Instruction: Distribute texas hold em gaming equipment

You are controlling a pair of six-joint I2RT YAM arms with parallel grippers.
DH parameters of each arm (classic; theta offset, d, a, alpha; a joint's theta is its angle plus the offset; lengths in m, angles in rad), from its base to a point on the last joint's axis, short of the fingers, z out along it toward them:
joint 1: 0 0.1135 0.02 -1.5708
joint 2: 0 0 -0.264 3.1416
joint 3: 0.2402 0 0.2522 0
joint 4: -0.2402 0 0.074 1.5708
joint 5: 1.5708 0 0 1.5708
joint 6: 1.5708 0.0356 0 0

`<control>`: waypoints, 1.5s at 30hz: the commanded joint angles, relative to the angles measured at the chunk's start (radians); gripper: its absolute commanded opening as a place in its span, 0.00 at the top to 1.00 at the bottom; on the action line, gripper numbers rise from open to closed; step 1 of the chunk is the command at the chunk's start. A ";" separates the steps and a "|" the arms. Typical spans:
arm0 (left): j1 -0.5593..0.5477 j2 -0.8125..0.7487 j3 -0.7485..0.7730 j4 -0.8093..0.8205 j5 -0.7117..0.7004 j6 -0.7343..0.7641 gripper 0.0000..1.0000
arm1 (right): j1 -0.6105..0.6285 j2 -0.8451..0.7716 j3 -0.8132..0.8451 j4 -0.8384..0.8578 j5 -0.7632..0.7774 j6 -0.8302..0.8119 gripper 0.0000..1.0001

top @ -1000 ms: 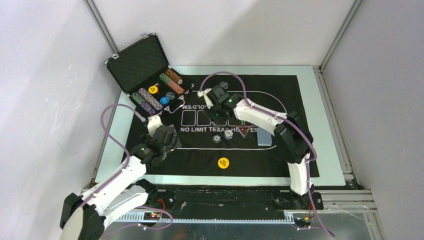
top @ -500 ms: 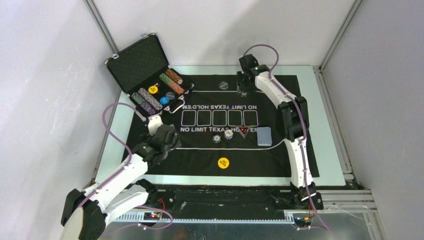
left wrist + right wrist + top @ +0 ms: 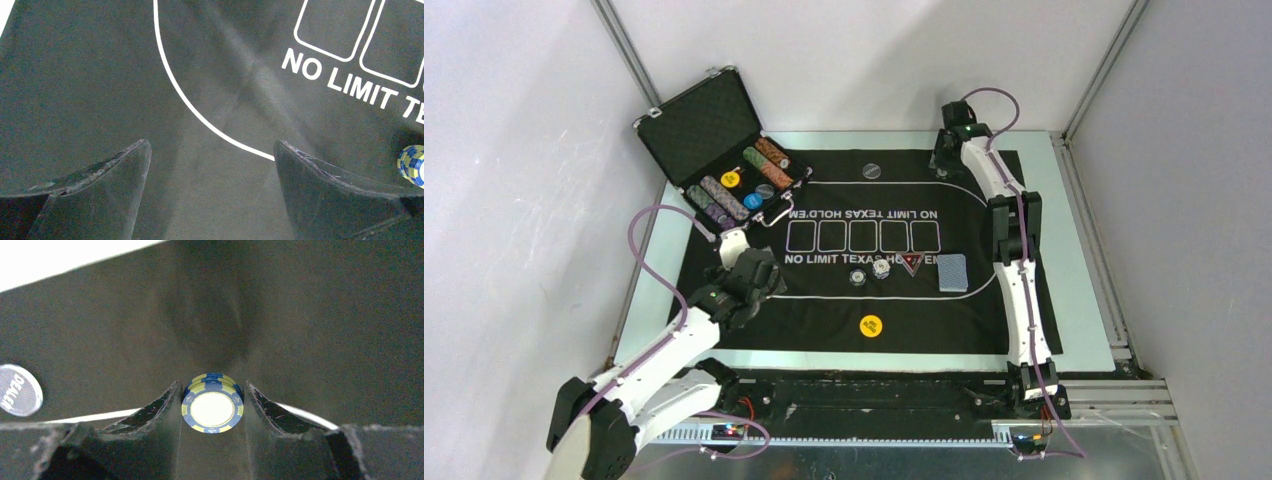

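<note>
Currently right gripper (image 3: 212, 386) pinches blue-and-yellow poker chips (image 3: 212, 411).

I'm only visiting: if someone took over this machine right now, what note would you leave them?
Left claw: open, empty, over the left side of the mat.
Right claw: shut on a blue-yellow chip stack, at the mat's far right corner.
Laid out: playing cards, triangle marker, small chips, yellow disc, dealer disc.
Left to do: set down the held stack; rows of chips sit in the case.

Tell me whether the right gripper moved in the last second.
Yes. The right gripper swung from over the card boxes to the far right corner of the mat, right of the dealer button.
</note>
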 commanded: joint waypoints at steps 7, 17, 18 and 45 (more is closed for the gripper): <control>0.009 -0.014 0.016 0.022 -0.043 0.007 0.00 | 0.019 0.076 0.128 0.144 -0.017 0.023 0.73; 0.011 -0.017 0.019 0.014 -0.050 0.012 0.00 | 0.017 0.078 0.135 0.137 0.018 0.036 0.57; 0.011 -0.018 0.019 0.011 -0.051 0.012 0.00 | 0.016 0.078 0.136 0.133 0.017 0.032 0.52; 0.011 -0.088 -0.001 0.005 -0.009 0.005 0.00 | 0.061 -0.167 -0.125 0.181 -0.010 -0.308 0.00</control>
